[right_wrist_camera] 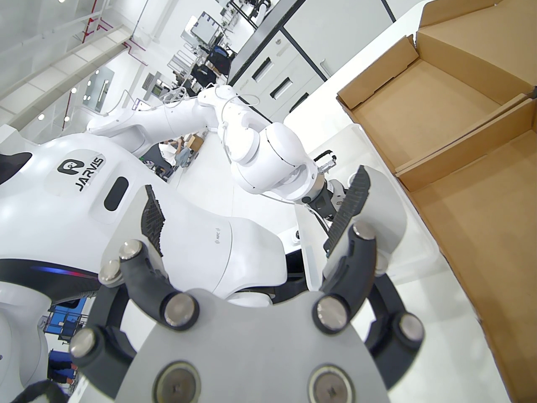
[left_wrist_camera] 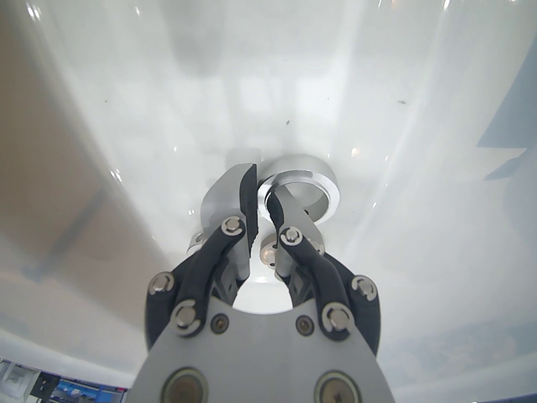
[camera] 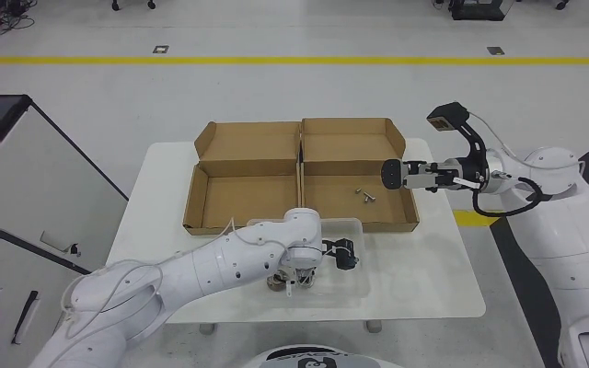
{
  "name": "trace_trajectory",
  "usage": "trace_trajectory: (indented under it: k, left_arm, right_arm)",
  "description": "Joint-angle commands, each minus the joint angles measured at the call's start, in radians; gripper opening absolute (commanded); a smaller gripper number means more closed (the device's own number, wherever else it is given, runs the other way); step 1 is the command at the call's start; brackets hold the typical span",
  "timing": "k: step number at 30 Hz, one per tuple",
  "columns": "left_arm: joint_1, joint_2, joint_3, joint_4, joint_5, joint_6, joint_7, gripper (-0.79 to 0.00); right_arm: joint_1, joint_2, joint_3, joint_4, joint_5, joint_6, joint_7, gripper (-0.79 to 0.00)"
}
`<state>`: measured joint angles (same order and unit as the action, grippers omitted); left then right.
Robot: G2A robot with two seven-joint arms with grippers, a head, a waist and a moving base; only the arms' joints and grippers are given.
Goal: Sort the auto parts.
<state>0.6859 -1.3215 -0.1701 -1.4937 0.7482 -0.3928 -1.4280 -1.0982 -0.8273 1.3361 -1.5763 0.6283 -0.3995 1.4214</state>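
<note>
A silver metal ring (left_wrist_camera: 300, 188) lies on the floor of the clear plastic tray (camera: 354, 276) at the table's front. My left gripper (left_wrist_camera: 262, 199) is down in the tray (left_wrist_camera: 293, 64), shut on the ring's wall with one finger inside the ring and one outside. From above, the left gripper (camera: 299, 278) is under the wrist. Three small bolts (camera: 366, 194) lie in the right cardboard box (camera: 368, 213). My right gripper (camera: 392, 174) hovers open over that box's right side, holding nothing. In the right wrist view, the right gripper (right_wrist_camera: 251, 211) has its fingers wide apart.
An open cardboard box (camera: 244, 198) stands left of the right box, sharing a wall, both with lids folded back. Another small metal part (camera: 274, 282) lies in the tray by the left wrist. A grey cabinet (camera: 37, 175) stands left of the table.
</note>
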Motion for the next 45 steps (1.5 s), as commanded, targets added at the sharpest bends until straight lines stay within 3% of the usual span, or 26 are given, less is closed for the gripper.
trace_trajectory:
  k: [1, 6, 10, 15, 20, 24, 29, 33, 38, 45]
  left_arm:
    - [-0.002, -0.003, 0.0, 0.002, 0.0, 0.001, 0.0, -0.785]
    - [-0.04, 0.001, 0.0, -0.022, -0.044, 0.004, -0.003, -0.785]
    - [-0.097, 0.023, 0.0, -0.07, -0.095, 0.016, -0.015, -0.785]
    - [-0.178, 0.08, -0.03, -0.148, -0.181, 0.006, -0.005, -0.785]
    - [-0.182, 0.16, -0.116, -0.259, -0.208, -0.005, 0.006, -0.785]
    - [-0.123, 0.233, -0.243, -0.337, -0.235, -0.058, 0.084, -0.785]
    - [0.034, 0.325, -0.45, -0.395, -0.246, -0.214, 0.327, -0.785]
    - [0.159, 0.374, -0.587, -0.394, -0.219, -0.365, 0.511, -0.785]
    - [0.244, 0.406, -0.723, -0.402, -0.157, -0.515, 0.705, -0.785]
    - [0.299, 0.407, -0.835, -0.406, -0.069, -0.62, 1.015, -0.785]
  right_arm:
    - [0.0, 0.0, 0.0, 0.0, 0.0, 0.0, 0.0, 0.0]
    - [0.0, 0.0, 0.0, 0.0, 0.0, 0.0, 0.0, 0.0]
    - [0.0, 0.0, 0.0, 0.0, 0.0, 0.0, 0.0, 0.0]
    - [0.0, 0.0, 0.0, 0.0, 0.0, 0.0, 0.0, 0.0]
    - [0.0, 0.0, 0.0, 0.0, 0.0, 0.0, 0.0, 0.0]
    - [0.0, 0.0, 0.0, 0.0, 0.0, 0.0, 0.0, 0.0]
    - [0.0, 0.0, 0.0, 0.0, 0.0, 0.0, 0.0, 0.0]
    - [0.0, 0.0, 0.0, 0.0, 0.0, 0.0, 0.0, 0.0]
    - [0.0, 0.0, 0.0, 0.0, 0.0, 0.0, 0.0, 0.0]
    - [0.0, 0.0, 0.0, 0.0, 0.0, 0.0, 0.0, 0.0]
